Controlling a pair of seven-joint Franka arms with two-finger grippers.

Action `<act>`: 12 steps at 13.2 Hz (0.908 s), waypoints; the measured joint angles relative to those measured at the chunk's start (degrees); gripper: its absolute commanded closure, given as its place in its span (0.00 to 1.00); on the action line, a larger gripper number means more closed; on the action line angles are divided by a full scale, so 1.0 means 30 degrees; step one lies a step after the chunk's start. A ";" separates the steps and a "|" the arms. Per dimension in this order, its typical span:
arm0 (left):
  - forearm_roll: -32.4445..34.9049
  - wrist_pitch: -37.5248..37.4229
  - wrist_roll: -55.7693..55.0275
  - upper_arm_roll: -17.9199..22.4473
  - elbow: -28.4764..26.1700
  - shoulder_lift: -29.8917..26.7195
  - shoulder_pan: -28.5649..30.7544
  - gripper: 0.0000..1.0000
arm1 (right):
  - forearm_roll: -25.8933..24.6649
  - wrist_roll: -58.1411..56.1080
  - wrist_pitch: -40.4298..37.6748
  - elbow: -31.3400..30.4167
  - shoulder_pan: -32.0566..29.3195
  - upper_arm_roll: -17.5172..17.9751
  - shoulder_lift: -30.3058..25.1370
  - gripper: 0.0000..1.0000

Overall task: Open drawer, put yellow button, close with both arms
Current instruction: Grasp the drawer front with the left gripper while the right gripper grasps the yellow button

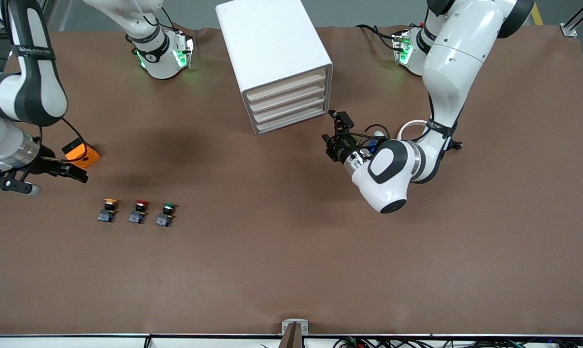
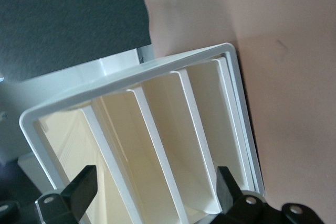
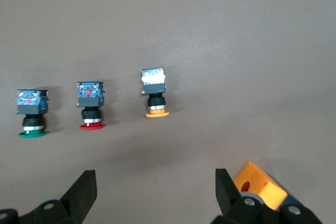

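The white cabinet [image 1: 272,48] stands at the table's robot side with all four cream drawer fronts shut; the drawer [image 1: 286,82] is the uppermost. My left gripper [image 1: 334,129] hovers open just in front of the cabinet's lower corner, and in the left wrist view the left gripper [image 2: 155,192] has the cabinet's frame [image 2: 131,74] filling the space ahead of its open fingers. The yellow button [image 1: 108,209] [image 3: 155,95] sits on the table toward the right arm's end. My right gripper [image 1: 54,181] [image 3: 155,190] is open and empty above the table a short way from it.
A red-capped button [image 1: 139,211] and a green-capped button [image 1: 166,214] stand in a row beside the yellow one. An orange box with a hole [image 1: 81,153] [image 3: 260,184] lies close beside one right finger. The brown table [image 1: 291,251] stretches toward the front camera.
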 measured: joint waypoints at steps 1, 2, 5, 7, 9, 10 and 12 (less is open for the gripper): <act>-0.0061 -0.0068 -0.0588 -0.0095 -0.0003 0.0181 0.0008 0.00 | 0.0008 0.0001 0.0673 -0.0402 -0.0035 0.0000 0.0179 0.00; -0.0070 -0.0132 -0.0959 -0.0304 -0.0006 0.0341 0.0015 0.00 | 0.0056 0.0004 0.1198 -0.0615 -0.0067 -0.0001 0.0487 0.00; -0.0193 -0.0780 -0.2253 -0.0924 -0.0081 0.0600 -0.0002 0.00 | 0.0152 0.0005 0.3396 -0.0699 -0.0102 0.0000 0.1973 0.00; -0.0681 -0.1442 -0.3141 -0.1025 -0.0274 0.0606 -0.0011 0.00 | 0.0166 0.0017 0.5067 -0.0694 -0.0102 0.0006 0.3230 0.00; -0.1043 -0.1695 -0.3945 -0.1030 -0.0683 0.0613 -0.0009 0.00 | 0.0178 0.0034 0.6250 -0.0529 -0.0102 0.0017 0.4392 0.00; -0.1374 -0.1789 -0.4385 -0.1032 -0.0937 0.0615 -0.0010 0.00 | 0.0195 0.0038 0.6515 -0.0297 -0.0102 0.0029 0.4932 0.00; -0.1867 -0.2114 -0.5041 -0.1160 -0.1330 0.0614 -0.0003 0.02 | 0.0594 0.0042 0.6605 0.0331 -0.0101 0.0112 0.5748 0.00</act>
